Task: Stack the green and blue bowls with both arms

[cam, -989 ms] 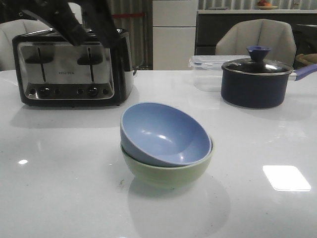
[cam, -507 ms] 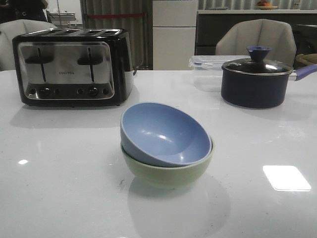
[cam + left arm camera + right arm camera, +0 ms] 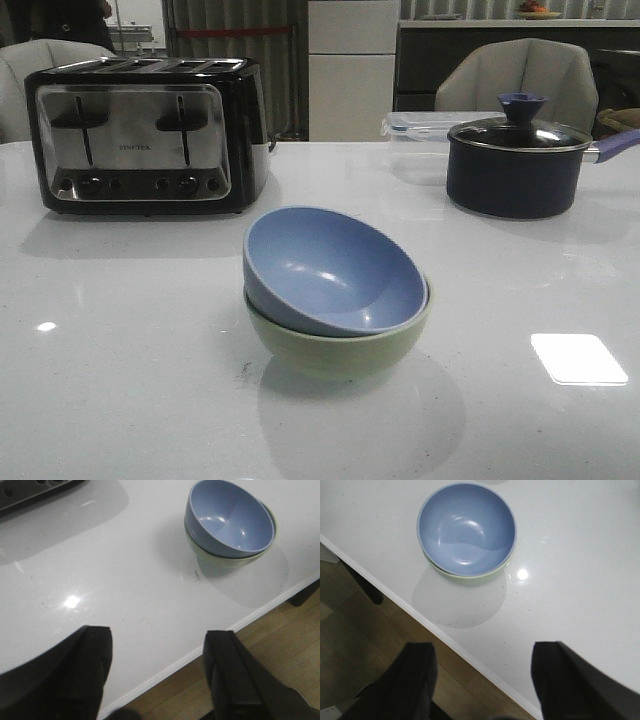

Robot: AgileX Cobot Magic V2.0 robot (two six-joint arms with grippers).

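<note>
So we've got the blue bowl sitting inside the green bowl, tilted, its left rim riding higher than its right. The stack sits on the white table, roughly in the middle and toward the near edge.

Further back on the left there's a black and chrome toaster. On the far right we see a dark pot with a blue knob on its lid, and just behind it a clear plastic container. A couple of chairs stand beyond the table.

Neither arm shows up in the front view. From the left wrist camera, the left pincer has its fingers spread wide with nothing between them, hanging over the near table edge, well apart from the bowls. Same deal with the right pincer: fingers wide apart, holding nothing, out over the table edge with wooden floor below it.

In the right wrist view only a thin sliver of green peeks out under the blue, so we can't really tell from there how the green one sits.
</note>
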